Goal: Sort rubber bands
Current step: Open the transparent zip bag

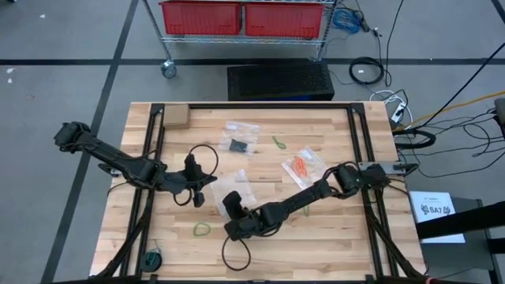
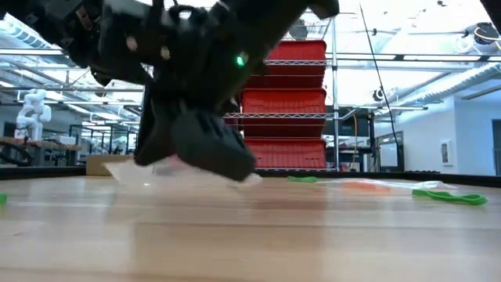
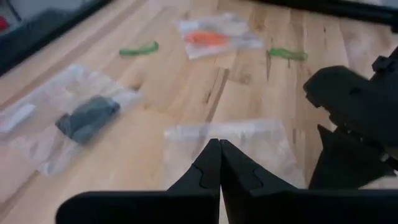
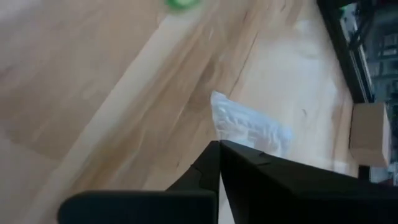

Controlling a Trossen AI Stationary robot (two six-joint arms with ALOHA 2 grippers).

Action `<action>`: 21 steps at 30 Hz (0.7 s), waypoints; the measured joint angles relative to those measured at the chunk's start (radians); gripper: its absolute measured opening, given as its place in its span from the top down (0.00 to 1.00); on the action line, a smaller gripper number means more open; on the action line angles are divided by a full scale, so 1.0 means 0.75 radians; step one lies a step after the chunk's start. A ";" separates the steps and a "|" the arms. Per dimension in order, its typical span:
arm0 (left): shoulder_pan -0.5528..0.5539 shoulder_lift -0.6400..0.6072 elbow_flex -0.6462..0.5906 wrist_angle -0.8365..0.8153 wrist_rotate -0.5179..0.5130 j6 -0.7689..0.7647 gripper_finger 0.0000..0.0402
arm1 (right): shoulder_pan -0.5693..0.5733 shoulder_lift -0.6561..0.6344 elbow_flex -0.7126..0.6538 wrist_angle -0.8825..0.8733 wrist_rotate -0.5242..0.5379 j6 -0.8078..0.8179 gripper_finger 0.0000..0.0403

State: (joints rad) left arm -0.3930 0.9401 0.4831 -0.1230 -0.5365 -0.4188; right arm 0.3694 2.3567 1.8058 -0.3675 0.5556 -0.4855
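table (image 1: 331,229): pale matt wood planks | bags (image 3: 74,115): clear glossy plastic | claw (image 3: 219,163): matt black

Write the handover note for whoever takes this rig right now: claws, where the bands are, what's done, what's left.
Left claw: shut, empty, over the clear empty bag mid-table.
Right claw: shut, low at that bag's front edge; whether it pinches the bag cannot be told.
Bands: orange bands in a bag right of centre; black bands in a bag toward the back.
Loose green bands: one at the back, one at the front, one front left.
Done: orange and black bagged.
Left: green bands, probably into the empty bag.
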 joint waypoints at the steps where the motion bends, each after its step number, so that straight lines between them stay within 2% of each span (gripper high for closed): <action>1: 0.000 0.000 0.000 0.022 -0.009 0.016 0.99 | -0.001 -0.011 0.003 -0.041 -0.006 0.040 1.00; 5: 0.000 -0.018 0.000 0.083 -0.081 0.087 0.99 | -0.006 -0.068 0.000 -0.145 0.005 0.190 1.00; 9: -0.002 -0.064 0.001 0.179 -0.186 0.190 0.99 | 0.005 -0.154 -0.004 -0.244 0.096 0.314 1.00; 12: -0.002 -0.108 0.001 0.262 -0.208 0.280 0.99 | 0.022 -0.248 -0.054 -0.275 0.159 0.401 1.00; 16: 0.000 -0.150 0.001 0.364 -0.214 0.403 0.99 | 0.042 -0.425 -0.229 -0.200 0.216 0.528 1.00; 21: 0.012 -0.167 0.001 0.452 -0.191 0.541 0.99 | 0.085 -0.666 -0.583 0.086 0.380 0.672 1.00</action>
State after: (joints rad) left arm -0.3839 0.8150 0.4839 0.2162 -0.6799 -0.0131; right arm 0.4331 1.8569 1.3685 -0.3034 0.8403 0.0187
